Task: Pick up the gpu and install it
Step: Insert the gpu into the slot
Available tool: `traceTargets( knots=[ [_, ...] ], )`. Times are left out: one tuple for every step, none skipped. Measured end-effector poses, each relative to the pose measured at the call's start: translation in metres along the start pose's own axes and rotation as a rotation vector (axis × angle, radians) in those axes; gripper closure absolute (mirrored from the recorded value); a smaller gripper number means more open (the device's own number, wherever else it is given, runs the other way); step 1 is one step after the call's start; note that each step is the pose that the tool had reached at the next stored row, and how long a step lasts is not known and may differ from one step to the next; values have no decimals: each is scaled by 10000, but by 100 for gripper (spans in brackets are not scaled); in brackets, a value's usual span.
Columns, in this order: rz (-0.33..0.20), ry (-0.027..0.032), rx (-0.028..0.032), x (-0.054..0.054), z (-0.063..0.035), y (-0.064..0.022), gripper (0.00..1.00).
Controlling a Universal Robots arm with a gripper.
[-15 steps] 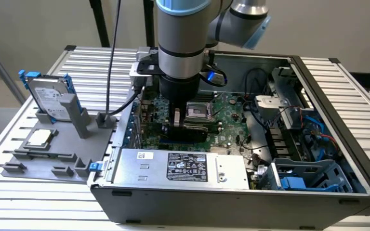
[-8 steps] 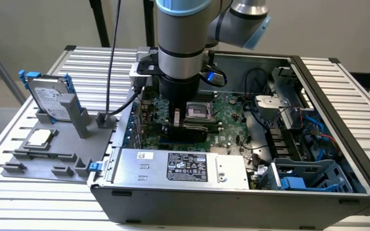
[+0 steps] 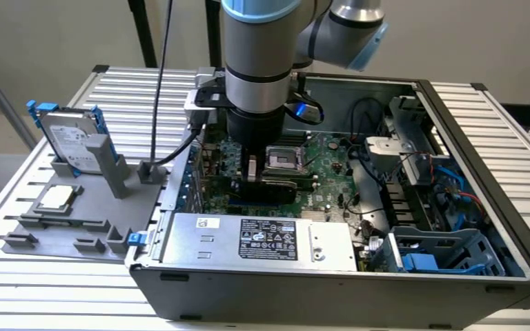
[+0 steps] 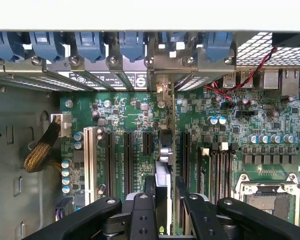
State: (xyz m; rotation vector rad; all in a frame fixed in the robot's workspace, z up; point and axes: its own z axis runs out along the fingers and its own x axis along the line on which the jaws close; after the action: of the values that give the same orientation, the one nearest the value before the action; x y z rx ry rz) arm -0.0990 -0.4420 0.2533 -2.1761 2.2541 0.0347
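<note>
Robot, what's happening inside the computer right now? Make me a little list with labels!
place: open computer case, lying on its side on a slatted table
gripper: gripper lowered inside the case, over the motherboard
holding: the gpu, seen edge-on, clamped between the fingers
gpu position: standing upright over the expansion slots; its metal end reaches the back bracket row
seated or not: cannot tell
outside the case: hard drive and cpu chip sitting on a grey holder
</note>
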Motion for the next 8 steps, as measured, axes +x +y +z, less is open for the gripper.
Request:
traceTargets(
  knots=[
    [0, 0, 0, 0, 0, 0, 73],
    [1, 0, 0, 0, 0, 0, 73],
    [0, 0, 0, 0, 0, 0, 73],
    [0, 1, 0, 0, 0, 1, 73],
    [1, 1, 0, 1, 1, 1, 73],
    [0, 1, -1, 1, 1, 1, 73],
    [0, 1, -1, 0, 2, 1, 73],
    [1, 1, -1, 0, 2, 1, 73]
  ],
)
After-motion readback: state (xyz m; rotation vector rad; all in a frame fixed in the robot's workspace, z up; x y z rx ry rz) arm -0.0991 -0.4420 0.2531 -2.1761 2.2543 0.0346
